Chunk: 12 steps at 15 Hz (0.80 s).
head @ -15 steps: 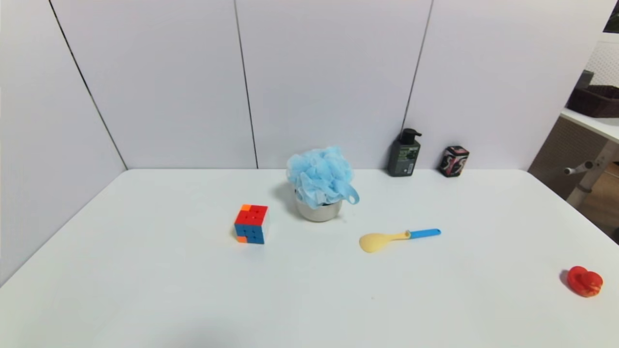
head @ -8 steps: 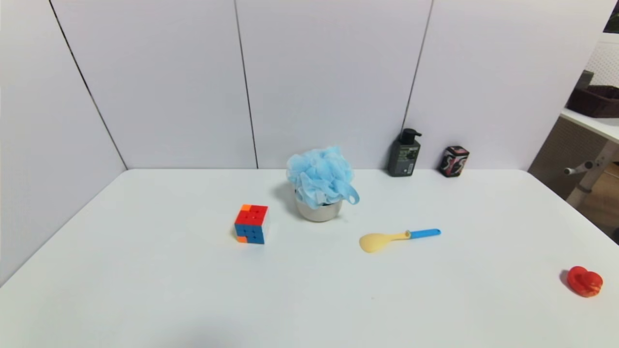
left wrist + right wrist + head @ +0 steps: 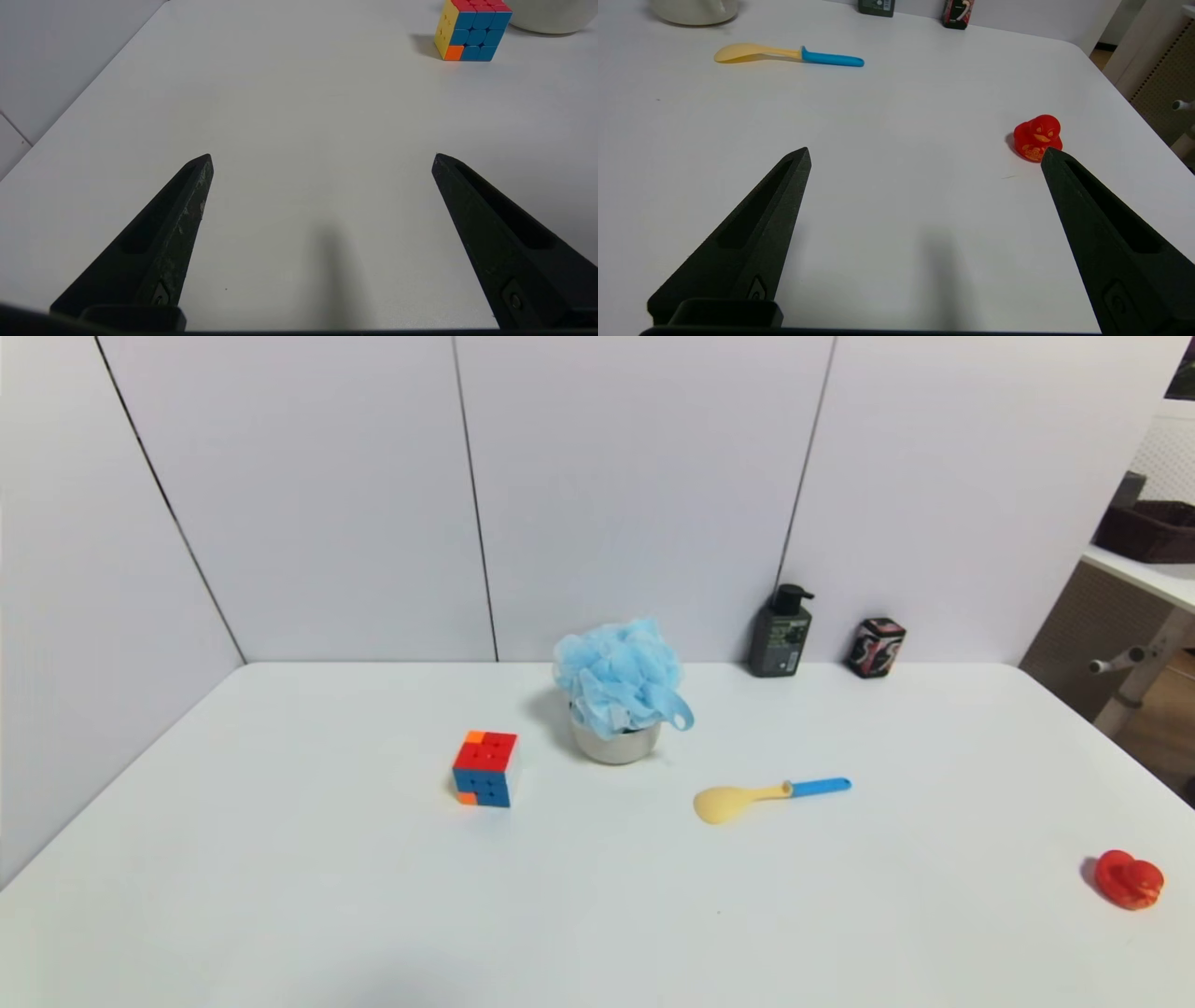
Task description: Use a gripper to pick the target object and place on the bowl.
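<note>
Sitting on bowl already, pouf far-centre | left claw & right claw wide, near worktop edge | step: done | next: none, stay clear.

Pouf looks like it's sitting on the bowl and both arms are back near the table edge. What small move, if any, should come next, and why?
Probably none beyond holding still. The blue pouf already rests on top of the bowl, untouched. The left gripper and right gripper are open over bare table, far from it.
</note>
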Available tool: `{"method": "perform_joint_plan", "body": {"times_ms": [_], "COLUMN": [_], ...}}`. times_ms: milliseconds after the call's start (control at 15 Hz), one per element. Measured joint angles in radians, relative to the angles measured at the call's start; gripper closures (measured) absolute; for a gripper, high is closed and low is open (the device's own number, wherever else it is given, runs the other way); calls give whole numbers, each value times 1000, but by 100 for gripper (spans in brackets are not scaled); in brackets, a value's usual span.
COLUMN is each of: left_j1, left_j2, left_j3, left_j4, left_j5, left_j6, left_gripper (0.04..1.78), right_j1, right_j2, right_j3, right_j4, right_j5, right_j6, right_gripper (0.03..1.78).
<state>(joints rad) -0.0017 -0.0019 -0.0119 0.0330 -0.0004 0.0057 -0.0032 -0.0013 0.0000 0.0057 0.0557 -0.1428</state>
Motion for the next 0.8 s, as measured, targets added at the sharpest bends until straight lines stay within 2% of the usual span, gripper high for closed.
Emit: {"method": "perform_joint_plan", "body": {"times_ms": [333,533,800], "left_j1": [0,0,0], "left_j2": [0,0,0], "left_j3": [0,0,0], "left_j4": [-1,-1,-1], "left_j5": [-1,-1,0], "left_j6": [0,0,0], "left_gripper": [13,13,13], "right_j1": [0,0,0], "right_j2": [0,0,0], "right_j3": [0,0,0], "right_j4": [0,-1,0], "right_j5": [0,-1,0], "right_j6": [-1,36,30], "right_gripper": [11,11,11]}}
